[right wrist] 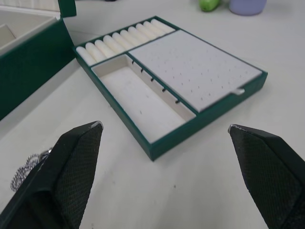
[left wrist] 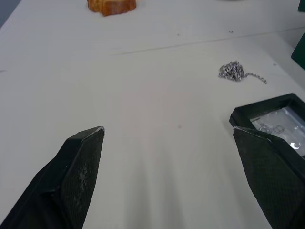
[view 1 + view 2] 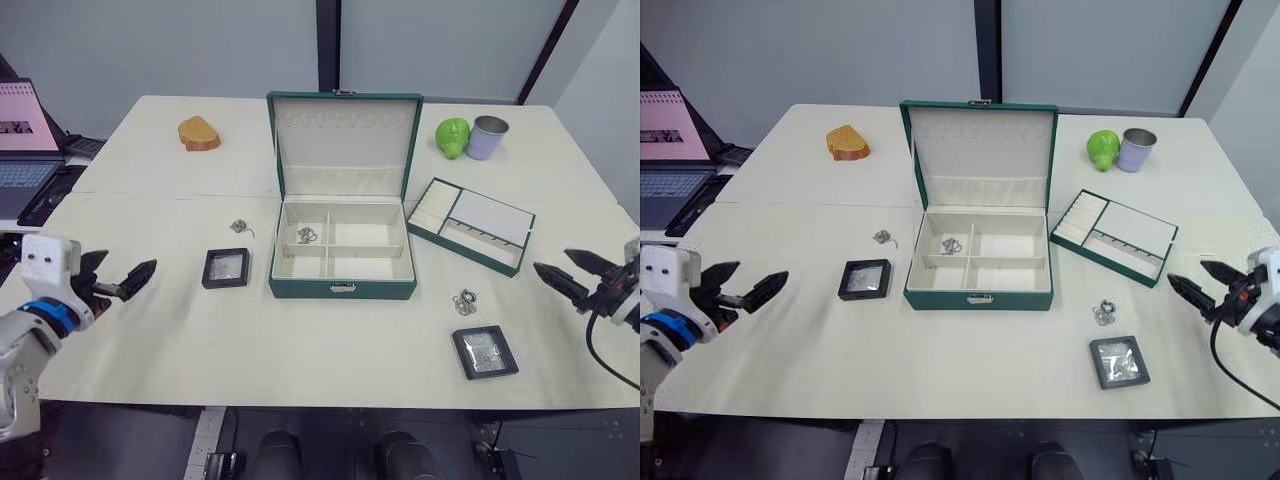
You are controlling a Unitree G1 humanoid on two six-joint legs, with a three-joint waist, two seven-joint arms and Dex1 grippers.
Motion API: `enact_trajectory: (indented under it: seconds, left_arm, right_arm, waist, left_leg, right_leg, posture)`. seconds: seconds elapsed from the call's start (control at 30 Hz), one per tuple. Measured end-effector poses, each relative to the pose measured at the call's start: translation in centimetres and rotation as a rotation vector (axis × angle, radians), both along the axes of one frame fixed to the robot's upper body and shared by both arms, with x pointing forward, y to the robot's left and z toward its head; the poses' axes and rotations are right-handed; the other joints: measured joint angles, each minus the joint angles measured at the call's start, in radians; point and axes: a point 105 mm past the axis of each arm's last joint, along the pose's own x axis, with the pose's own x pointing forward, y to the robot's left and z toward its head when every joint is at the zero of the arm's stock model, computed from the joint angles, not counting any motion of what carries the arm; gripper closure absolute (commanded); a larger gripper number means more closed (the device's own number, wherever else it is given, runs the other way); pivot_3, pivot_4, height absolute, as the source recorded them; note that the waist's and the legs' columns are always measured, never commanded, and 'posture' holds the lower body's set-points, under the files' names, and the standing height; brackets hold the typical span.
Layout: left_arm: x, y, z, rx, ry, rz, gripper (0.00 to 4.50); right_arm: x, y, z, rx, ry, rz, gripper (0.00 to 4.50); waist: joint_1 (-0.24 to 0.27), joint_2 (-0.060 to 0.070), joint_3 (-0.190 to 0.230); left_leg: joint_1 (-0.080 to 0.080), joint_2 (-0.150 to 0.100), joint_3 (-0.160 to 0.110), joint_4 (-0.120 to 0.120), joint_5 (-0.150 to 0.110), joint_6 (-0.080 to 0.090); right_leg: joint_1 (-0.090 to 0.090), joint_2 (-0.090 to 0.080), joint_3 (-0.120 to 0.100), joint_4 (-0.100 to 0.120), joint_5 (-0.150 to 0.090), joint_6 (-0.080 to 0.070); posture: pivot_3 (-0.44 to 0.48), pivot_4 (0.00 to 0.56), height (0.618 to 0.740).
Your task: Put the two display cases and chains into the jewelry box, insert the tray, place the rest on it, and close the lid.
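The jewelry box (image 3: 342, 290) stands open mid-table, its lid (image 3: 345, 140) upright behind it. One chain (image 3: 307, 235) lies in its rear left compartment, and another chain (image 3: 240, 227) rests on the table to the box's left. One display case (image 3: 226, 268) sits left of the box, the other display case (image 3: 485, 352) near the front right. A third silvery chain lies between that case and the box. The tray (image 3: 471, 224) rests right of the box. My left gripper (image 3: 130, 262) hovers open left of the near case. My right gripper (image 3: 551, 259) hovers open right of the third chain.
A brown bread-like lump (image 3: 199, 133) sits at the back left. A green fruit (image 3: 452, 137) and a lilac cup (image 3: 487, 137) stand at the back right. A laptop (image 3: 25, 150) is off the table's left edge.
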Motion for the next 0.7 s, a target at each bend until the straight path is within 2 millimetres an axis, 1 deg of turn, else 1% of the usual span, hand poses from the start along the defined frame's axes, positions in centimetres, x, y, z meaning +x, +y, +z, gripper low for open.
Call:
enact_trajectory:
  seconds: [0.07, 0.27, 0.43, 0.63, 0.7]
  left_arm:
    - [-0.3, 0.2, -0.5, 0.008, 0.013, 0.005, 0.02]
    - [-0.5, -0.2, -1.3, 0.022, 0.036, -0.017, 0.02]
    - [-0.6, -0.3, -1.4, 0.018, 0.045, -0.026, 0.02]
    - [-0.8, -0.3, -1.6, 0.018, 0.065, -0.036, 0.02]
    - [-0.8, -0.3, -1.6, 0.017, 0.067, -0.036, 0.02]
  right_arm:
    - [-0.2, -0.2, -0.4, -0.002, 0.007, -0.007, 0.0]
    - [-0.1, -0.4, -0.5, 0.001, -0.002, -0.011, 0.0]
    - [0.1, -0.3, -0.2, -0.005, -0.008, 0.001, 0.0]
    - [0.2, 0.0, -0.3, -0.007, 0.001, 0.018, 0.0]
    - [0.4, 0.2, 0.0, -0.001, -0.006, 0.028, 0.0]
  waist:
    - [0.0, 0.0, 0.0]
    - [0.0, 0.0, 0.0]
    - [0.0, 0.0, 0.0]
    - [0.0, 0.0, 0.0]
    - [0.0, 0.0, 0.0]
  left_leg:
    - [0.0, 0.0, 0.0, 0.0, 0.0, 0.0]
    - [0.001, 0.0, 0.0, 0.0, 0.0, 0.0]
    - [0.001, 0.0, 0.0, 0.0, 0.0, 0.0]
    - [0.001, 0.0, 0.0, 0.0, 0.0, 0.0]
    - [0.001, 0.0, 0.0, 0.0, 0.0, 0.0]
  right_leg:
    - [0.0, 0.0, 0.0, 0.0, 0.0, 0.0]
    - [0.001, 0.0, 0.0, 0.001, 0.0, 0.0]
    - [0.001, 0.0, 0.0, 0.001, 0.0, 0.0]
    - [0.001, 0.0, 0.0, 0.001, 0.0, 0.0]
    - [0.001, 0.0, 0.0, 0.001, 0.0, 0.0]
  posture:
    - [0.0, 0.15, 0.74]
    - [0.0, 0.15, 0.74]
    - [0.0, 0.15, 0.74]
    - [0.0, 0.15, 0.74]
    - [0.0, 0.15, 0.74]
